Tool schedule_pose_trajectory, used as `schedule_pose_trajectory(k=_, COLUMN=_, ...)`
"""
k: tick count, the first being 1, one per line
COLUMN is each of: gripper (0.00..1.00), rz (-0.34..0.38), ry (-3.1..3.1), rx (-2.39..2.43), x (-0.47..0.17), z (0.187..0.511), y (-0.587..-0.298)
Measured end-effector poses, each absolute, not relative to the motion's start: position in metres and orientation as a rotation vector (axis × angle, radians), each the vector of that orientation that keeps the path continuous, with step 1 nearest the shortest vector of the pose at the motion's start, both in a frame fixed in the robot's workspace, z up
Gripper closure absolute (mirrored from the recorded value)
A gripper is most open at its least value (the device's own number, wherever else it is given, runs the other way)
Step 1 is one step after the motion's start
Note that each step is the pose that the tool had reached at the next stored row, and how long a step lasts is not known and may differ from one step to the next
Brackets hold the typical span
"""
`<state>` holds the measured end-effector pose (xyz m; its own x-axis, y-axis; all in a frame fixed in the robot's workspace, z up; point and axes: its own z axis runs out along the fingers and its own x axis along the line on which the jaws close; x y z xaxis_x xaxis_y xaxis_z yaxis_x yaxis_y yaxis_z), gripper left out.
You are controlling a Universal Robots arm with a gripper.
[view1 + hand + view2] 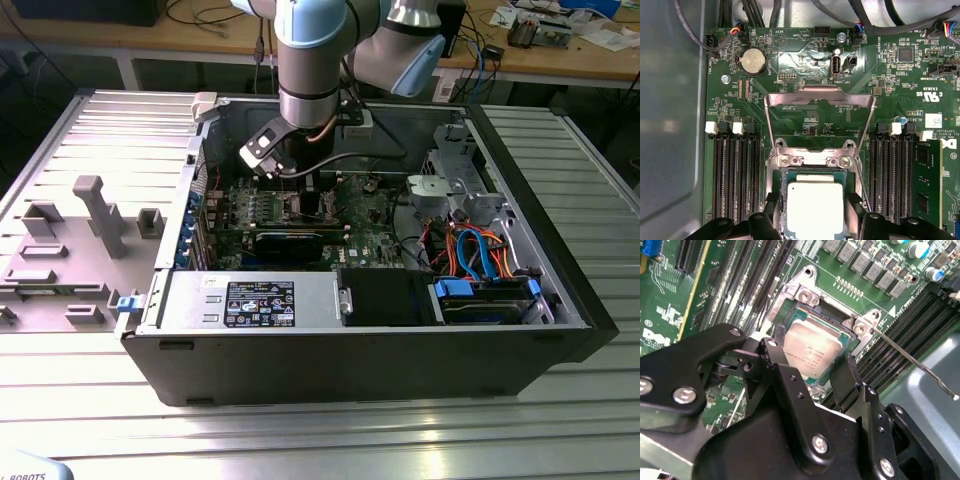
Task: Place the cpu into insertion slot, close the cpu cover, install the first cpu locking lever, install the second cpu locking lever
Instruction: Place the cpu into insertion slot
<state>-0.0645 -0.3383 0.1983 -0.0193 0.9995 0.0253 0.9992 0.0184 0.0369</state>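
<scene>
1. In the exterior view the arm reaches down into the open computer case, and the gripper hangs low over the motherboard.
2. In both wrist views the cpu lies within the insertion slot. Its silver top faces up and looks level, with the green border showing on the sides that are visible.
3. The jaws stand on two opposite sides of the cpu. Their fingers are beside its edges but part open, so I judge that they are not grasping the chip.
4. The cpu cover is raised on its hinge, so the slot is open. One thin locking lever points away from a corner of the slot, unlatched.
5. The step in hand is the placing of the cpu, and I judge it almost complete.
6. To do this step well:
   - The chip should rest flat under its own weight, with no downward push, because the contacts beneath are delicate.
   - Both jaws should part evenly, so that neither one drags the chip sideways.
   - The gripper should stay clear of the memory slots beside the socket.
</scene>
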Motion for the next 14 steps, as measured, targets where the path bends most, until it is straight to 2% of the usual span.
schedule_pose_trajectory(k=14, gripper=0.38, rz=0.066, ry=2.285, rx=2.143, x=-0.0636, z=0.1986, y=-0.3385)
